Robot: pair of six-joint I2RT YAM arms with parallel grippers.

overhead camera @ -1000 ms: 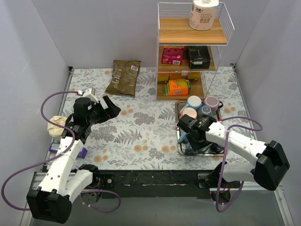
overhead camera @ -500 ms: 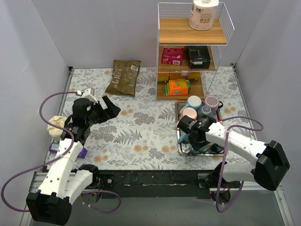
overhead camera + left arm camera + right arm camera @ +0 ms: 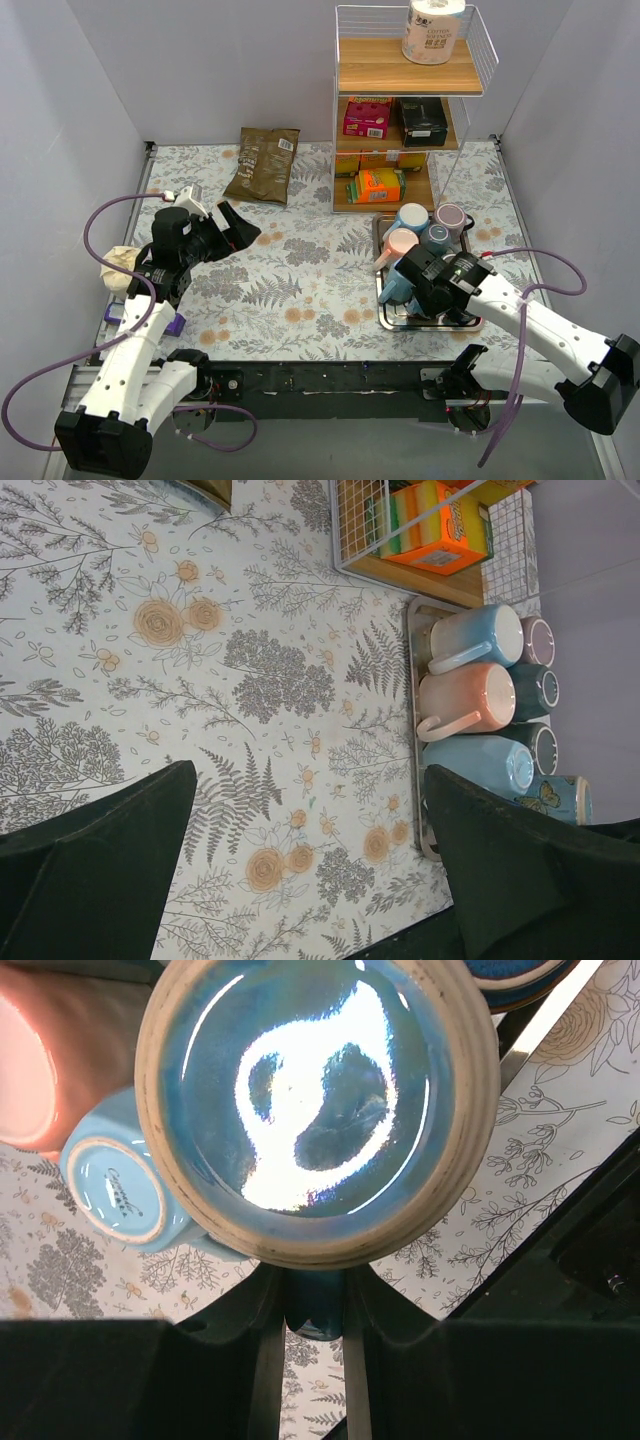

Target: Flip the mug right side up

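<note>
right end effector (image 3: 315, 1305) pinching blue mug (image 3: 315, 1110) by handle, at tray (image 3: 470, 325)

white arms (image 3: 128, 358), black joints (image 3: 598, 388) — purple cables (image 3: 86, 238)

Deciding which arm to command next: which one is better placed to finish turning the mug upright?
Right. The right gripper is shut on the blue mug above the tray; the left gripper hangs open far across the table.

Mugs (image 3: 412, 218) in a tray (image 3: 411, 750) just before the shelf rack (image 3: 408, 66), snack bag (image 3: 263, 163) left, roll (image 3: 433, 30) on top.
</note>
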